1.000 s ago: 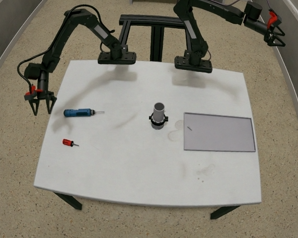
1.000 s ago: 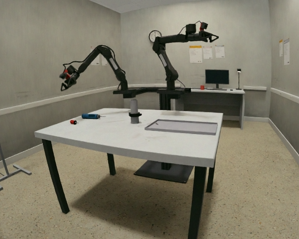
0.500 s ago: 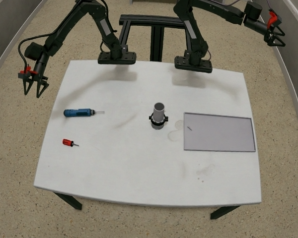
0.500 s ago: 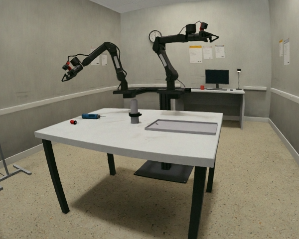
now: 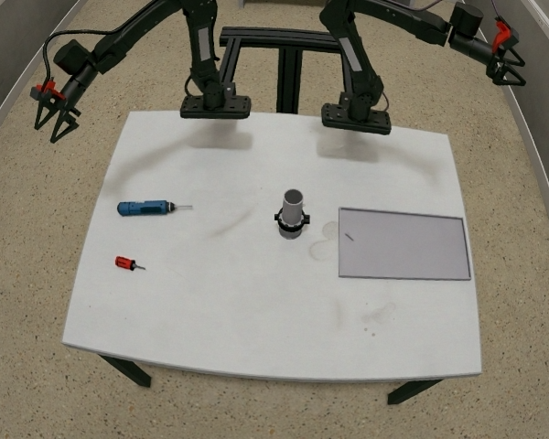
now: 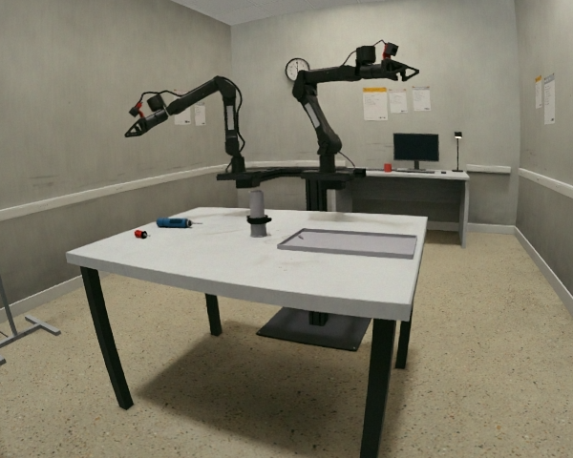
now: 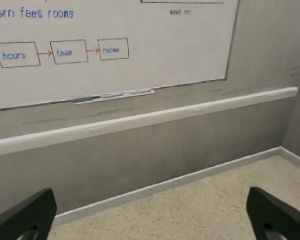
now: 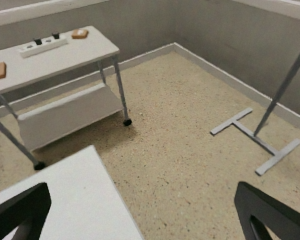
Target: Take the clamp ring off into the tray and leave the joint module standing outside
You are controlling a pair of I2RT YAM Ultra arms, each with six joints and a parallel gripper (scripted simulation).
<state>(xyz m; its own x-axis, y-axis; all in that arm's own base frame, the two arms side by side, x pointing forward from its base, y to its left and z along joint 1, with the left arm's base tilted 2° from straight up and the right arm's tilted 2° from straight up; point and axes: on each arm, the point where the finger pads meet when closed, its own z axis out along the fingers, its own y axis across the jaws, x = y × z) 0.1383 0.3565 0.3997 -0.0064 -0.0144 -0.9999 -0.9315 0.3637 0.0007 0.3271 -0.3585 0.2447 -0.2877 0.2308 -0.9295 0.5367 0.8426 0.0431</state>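
The joint module stands upright mid-table, outside the tray. The black clamp ring is around it where the grey link tube meets it. The link tube stands upright in the module. The grey tray lies beside it, at the right in the top and exterior views. My left gripper is open and empty, high beyond the table's right side in the top view. My right gripper is open and empty, beyond the opposite side.
A small dark pin lies in the tray. A blue electric screwdriver and a short red screwdriver lie at the table's left in the top and exterior views. The arm bases stand behind the table's back edge.
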